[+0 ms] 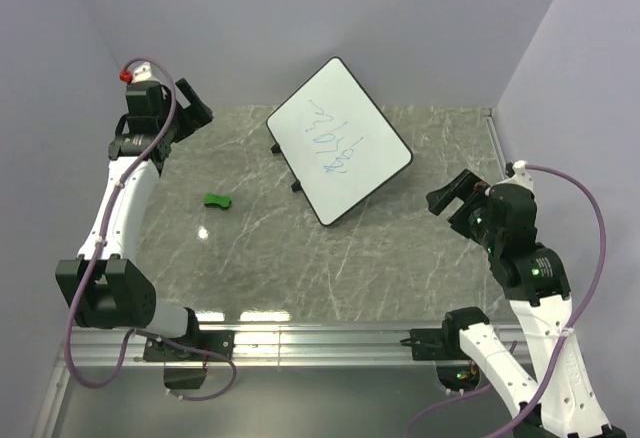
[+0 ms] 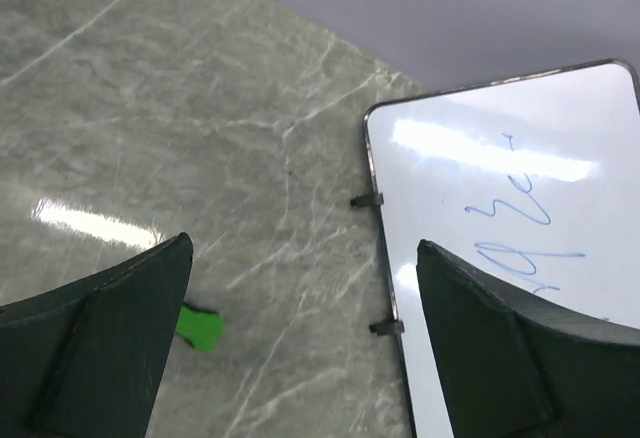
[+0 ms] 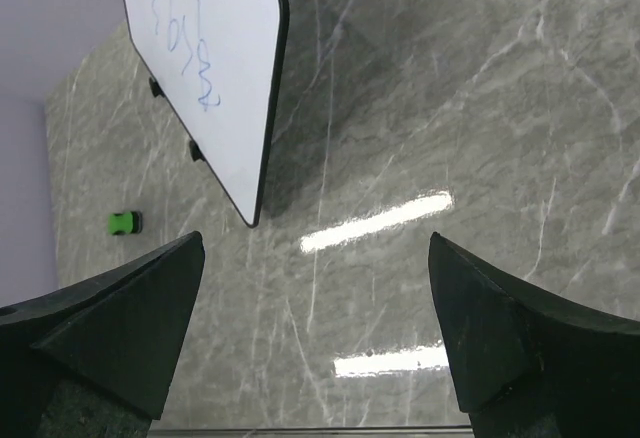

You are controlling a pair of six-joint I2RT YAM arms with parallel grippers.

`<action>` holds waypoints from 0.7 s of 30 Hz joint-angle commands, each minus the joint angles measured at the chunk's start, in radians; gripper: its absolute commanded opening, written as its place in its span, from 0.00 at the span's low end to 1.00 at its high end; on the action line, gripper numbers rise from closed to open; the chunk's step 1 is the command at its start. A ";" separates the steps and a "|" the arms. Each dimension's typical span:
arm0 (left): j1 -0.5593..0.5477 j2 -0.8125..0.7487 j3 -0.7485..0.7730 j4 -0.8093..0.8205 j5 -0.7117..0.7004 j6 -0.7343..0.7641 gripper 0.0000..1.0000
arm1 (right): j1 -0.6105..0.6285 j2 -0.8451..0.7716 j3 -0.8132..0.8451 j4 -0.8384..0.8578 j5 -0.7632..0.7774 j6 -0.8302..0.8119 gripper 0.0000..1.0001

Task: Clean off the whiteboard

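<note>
We list the parts as the overhead view shows them. The grey marbled table [image 1: 300,268] fills the workspace between pale walls, with a metal rail along its 6 o'clock edge.

The whiteboard [image 1: 350,138] sits toward 12 o'clock of the table's centre, slightly to the 1 o'clock side. It is turned diamond-wise, so that its corners point to roughly 12, 3, 6 and 9 o'clock. Two small black feet [image 1: 296,186] show along the edge that faces 8 o'clock. Blue scribbles [image 1: 332,148] run across the middle of its white face.

The left arm [image 1: 120,208] reaches up the 9 o'clock side. We see the left gripper [image 1: 192,113] at about 10 o'clock, apart from the board, with its jaws spread wide and nothing between them. The right arm [image 1: 540,288] stands at 4 o'clock. The right gripper [image 1: 452,193] faces the board's 3 o'clock corner without touching it, and its jaws likewise stand wide apart and hold nothing.

A small green eraser [image 1: 216,200] lies on the table at 8 o'clock of the board, well apart from both grippers.
</note>
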 commanded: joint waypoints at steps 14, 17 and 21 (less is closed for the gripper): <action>-0.053 -0.379 -0.338 0.051 -0.172 -0.231 0.99 | 0.062 -0.107 -0.023 -0.038 0.010 -0.058 0.99; -0.056 -0.311 -0.276 -0.074 -0.143 -0.181 0.97 | 0.065 -0.120 -0.037 -0.033 0.017 -0.058 0.99; -0.053 -0.212 -0.236 -0.239 -0.237 -0.056 0.97 | 0.068 -0.116 -0.026 -0.005 0.005 -0.095 0.98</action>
